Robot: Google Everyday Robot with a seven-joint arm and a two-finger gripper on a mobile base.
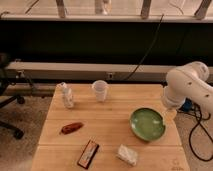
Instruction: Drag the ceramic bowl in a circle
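1. You are looking at the ceramic bowl, which is sitting on the right half of the desk. It is near the desk's right edge and roughly midway between back and front.
2. The claw is hanging at the bowl's back-right rim, under the white arm that is reaching in from the right. The bowl is therefore lying to the claw's left and a little toward the front of the desk.
3. The bowl is round, so it is giving you no long axis to line up with. What is counting here is which stretch of rim the claw will be meeting.
4. I cannot tell whether the claw is open, closed or gripping the rim, or whether it is touching the bowl at all, because the arm's bulk is covering that spot.
5. In my judgement you are working with tight margins for a circle:
   - The desk's right edge is lying near the bowl.
   - The white packet is lying near the bowl's front-left.
   - The white cup is standing well apart, behind and to the left.
6. The arm's base is running out of view on the right, and the desk's front edge is being cut off at the bottom.
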